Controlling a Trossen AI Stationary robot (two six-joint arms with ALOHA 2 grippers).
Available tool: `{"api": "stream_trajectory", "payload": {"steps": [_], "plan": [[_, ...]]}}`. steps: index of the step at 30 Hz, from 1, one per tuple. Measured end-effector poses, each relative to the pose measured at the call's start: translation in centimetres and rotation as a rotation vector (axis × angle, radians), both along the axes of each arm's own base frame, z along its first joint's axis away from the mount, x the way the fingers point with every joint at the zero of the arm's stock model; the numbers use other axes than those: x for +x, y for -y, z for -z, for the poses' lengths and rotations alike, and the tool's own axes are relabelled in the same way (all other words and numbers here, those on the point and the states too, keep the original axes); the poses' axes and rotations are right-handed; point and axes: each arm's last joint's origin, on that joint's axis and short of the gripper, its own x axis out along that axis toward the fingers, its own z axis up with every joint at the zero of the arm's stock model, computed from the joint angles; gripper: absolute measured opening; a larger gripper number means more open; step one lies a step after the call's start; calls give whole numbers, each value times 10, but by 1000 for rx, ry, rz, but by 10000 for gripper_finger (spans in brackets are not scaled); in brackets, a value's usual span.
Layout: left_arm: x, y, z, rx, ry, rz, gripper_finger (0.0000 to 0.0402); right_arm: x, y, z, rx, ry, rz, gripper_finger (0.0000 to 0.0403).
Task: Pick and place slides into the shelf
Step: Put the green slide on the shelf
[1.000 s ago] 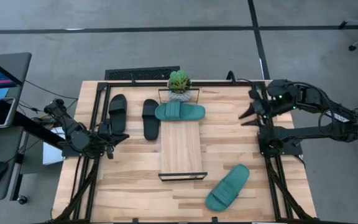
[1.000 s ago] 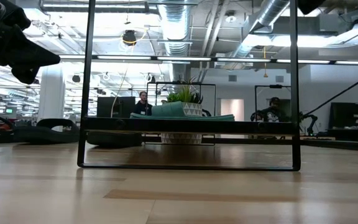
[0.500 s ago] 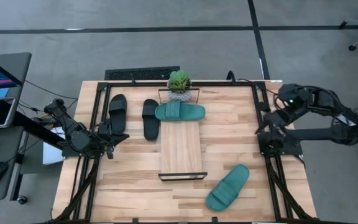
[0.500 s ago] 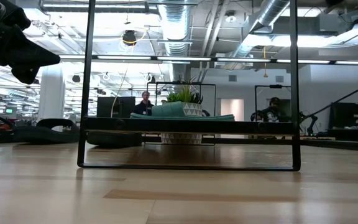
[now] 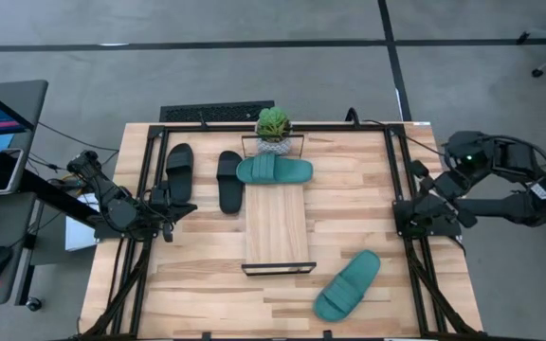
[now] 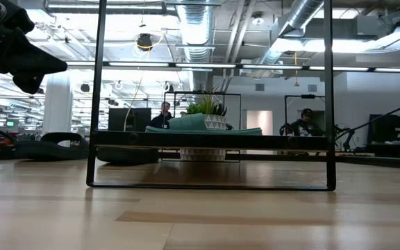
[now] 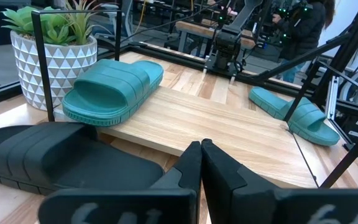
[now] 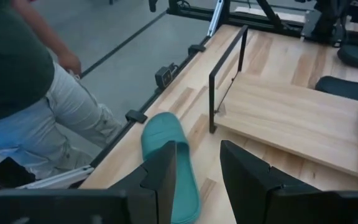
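One teal-green slide (image 5: 274, 170) lies across the far end of the light-wood shelf (image 5: 276, 227), in front of the potted plant. The second teal slide (image 5: 347, 284) rests sole-down on the table near the shelf's near right corner. Two black slides (image 5: 179, 171) (image 5: 229, 180) lie side by side on the table left of the shelf. My left gripper (image 7: 201, 154) is shut and hovers at the table's left side, beside the black slides (image 7: 61, 165). My right gripper (image 8: 197, 149) is open at the table's right edge (image 5: 423, 189), above and away from the teal slide (image 8: 169, 158).
A small potted plant (image 5: 273, 128) stands just beyond the shelf's far end, behind its black frame. Black metal rails run along the table's left and right sides. A person stands beside the table (image 8: 23, 93); other people show in the room beyond (image 6: 164, 114).
My right arm has drawn back from over the table toward the right edge and has turned toward the near side. The left arm and all the slides have stayed where they were.
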Motion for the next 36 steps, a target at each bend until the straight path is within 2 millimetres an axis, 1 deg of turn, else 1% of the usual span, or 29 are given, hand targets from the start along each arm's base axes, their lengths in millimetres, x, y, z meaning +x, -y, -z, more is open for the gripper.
{"api": "stream_trajectory", "payload": {"steps": [7, 15, 17, 20, 26, 31, 36], "plan": [[0, 0, 0, 0, 0, 0, 0, 0, 0, 0, 73, -52, 49, 116], [0, 0, 0, 0, 0, 0, 0, 0, 0, 0, 203, -147, 138, 116], [0, 0, 0, 0, 0, -1, 0, 1, 0, 4, 231, -173, 156, 116], [0, 0, 0, 0, 0, 0, 0, 1, 1, 16, 261, -223, 187, 116], [0, 0, 0, 0, 0, -1, 0, 2, 1, 49, 331, -307, 240, 116], [0, 0, 0, 0, 0, 0, 0, 2, 1, 75, 413, -322, 296, 116], [0, 0, 0, 0, 0, 0, 0, -1, 0, 97, 476, -337, 336, 116]]}}
